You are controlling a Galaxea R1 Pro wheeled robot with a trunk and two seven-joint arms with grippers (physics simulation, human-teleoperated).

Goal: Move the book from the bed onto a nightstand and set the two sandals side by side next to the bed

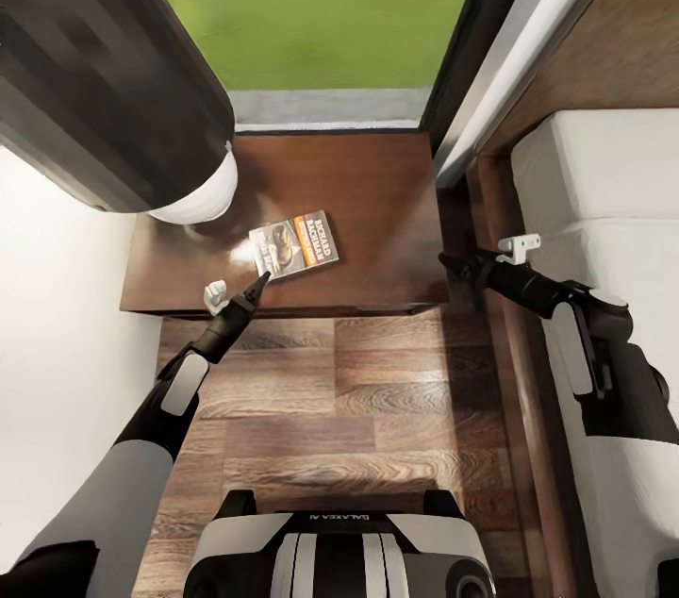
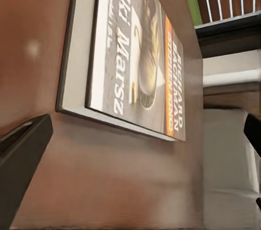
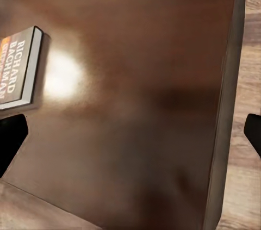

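— From the head view, where's the book (image 1: 294,245)?

— Flat on the nightstand (image 1: 377,202), left of the middle, cover up. White lettering reads "RICHARD BACHMAN" beside an orange band. The left gripper (image 1: 238,292) sits at its near corner, jaws apart, one dark finger tip at the book's edge. The robot's chest reads "GALAXEA AI", upside down.

— And the right gripper (image 1: 494,255)?

— Over the gap between nightstand and bed (image 1: 604,174), jaws apart, clamped on nothing.

— The left wrist view?

— The book (image 2: 136,56) up close on the brown top: "Wielki Marsz" in white, and "RICHARD BACHMAN" along the orange band.

— The right wrist view?

— The nightstand (image 3: 141,105) top, and the book (image 3: 19,69) at one edge, "RICHARD BACHMAN" legible.
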